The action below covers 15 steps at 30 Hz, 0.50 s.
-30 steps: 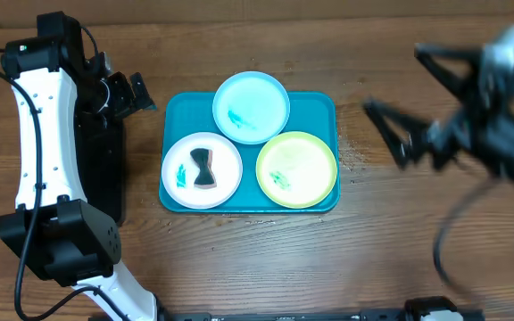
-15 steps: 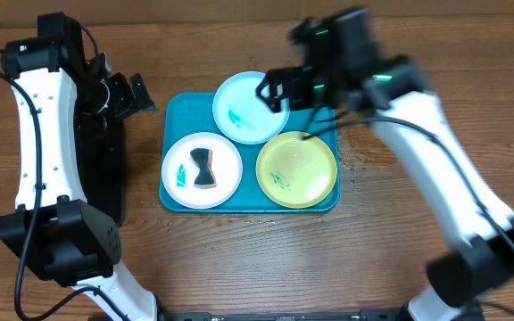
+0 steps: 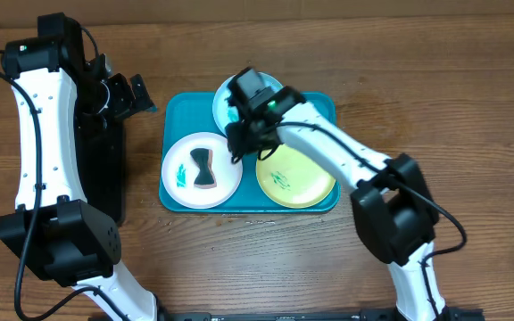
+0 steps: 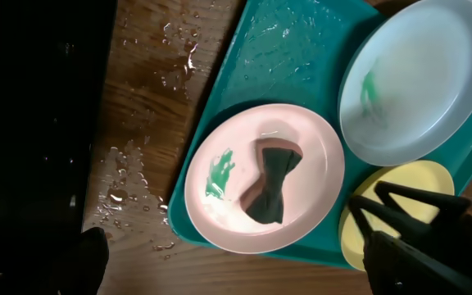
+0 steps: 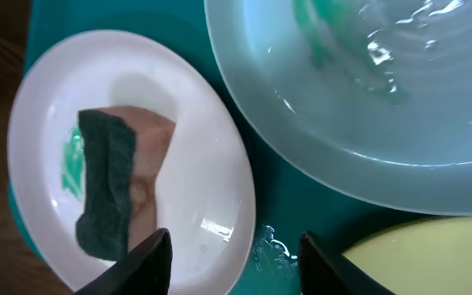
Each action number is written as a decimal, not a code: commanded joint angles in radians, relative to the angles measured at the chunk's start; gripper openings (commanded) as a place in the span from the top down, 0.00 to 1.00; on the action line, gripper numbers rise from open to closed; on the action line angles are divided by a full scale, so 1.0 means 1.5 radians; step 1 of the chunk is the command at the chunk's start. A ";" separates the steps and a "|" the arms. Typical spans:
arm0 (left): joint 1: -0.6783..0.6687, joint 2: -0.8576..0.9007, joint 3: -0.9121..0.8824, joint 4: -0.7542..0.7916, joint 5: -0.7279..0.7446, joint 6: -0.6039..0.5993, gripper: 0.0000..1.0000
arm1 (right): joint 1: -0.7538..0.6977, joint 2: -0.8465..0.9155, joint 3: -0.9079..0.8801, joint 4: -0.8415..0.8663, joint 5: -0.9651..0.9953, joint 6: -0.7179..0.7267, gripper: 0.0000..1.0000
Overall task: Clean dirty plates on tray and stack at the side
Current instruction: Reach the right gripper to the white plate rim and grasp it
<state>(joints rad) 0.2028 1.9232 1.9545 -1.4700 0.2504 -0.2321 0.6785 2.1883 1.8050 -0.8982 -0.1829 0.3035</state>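
Note:
The turquoise tray (image 3: 324,105) holds three plates. The white plate (image 3: 186,183) at the left has a teal smear and a dark sponge (image 3: 204,168) on it. The pale blue plate (image 3: 266,116) at the back is half hidden by my right arm. The yellow-green plate (image 3: 297,174) sits at the right. My right gripper (image 3: 237,147) hangs low between the white and yellow-green plates. In the right wrist view the gripper (image 5: 236,262) is open, its fingers (image 5: 150,262) straddling the white plate's (image 5: 187,164) right rim and bare tray floor (image 5: 289,205). My left gripper (image 3: 125,94) is open, off the tray's left.
A black tray (image 3: 103,169) lies left of the turquoise one, under my left arm. Water drops (image 4: 138,180) wet the wooden table between the two trays. Bare wood (image 3: 471,134) lies to the right of the tray and along its front.
My right arm has swung in from the far right and come down over the tray between the plates, its jaws narrowing. The left arm and all plates have stayed put.

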 commanded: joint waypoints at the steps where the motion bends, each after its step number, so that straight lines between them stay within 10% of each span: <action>1: -0.005 -0.008 0.002 0.002 0.006 0.010 0.00 | 0.017 0.021 0.009 0.009 0.053 0.005 0.49; 12: -0.005 -0.008 0.002 -0.003 0.006 0.010 0.00 | 0.022 0.075 0.006 0.018 0.051 0.006 0.53; 15: -0.011 -0.008 0.002 -0.005 0.006 0.010 0.44 | 0.023 0.076 -0.005 0.027 0.051 0.012 0.55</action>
<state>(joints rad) 0.2028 1.9232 1.9545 -1.4738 0.2504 -0.2298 0.7132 2.2940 1.8046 -0.8661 -0.1219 0.3103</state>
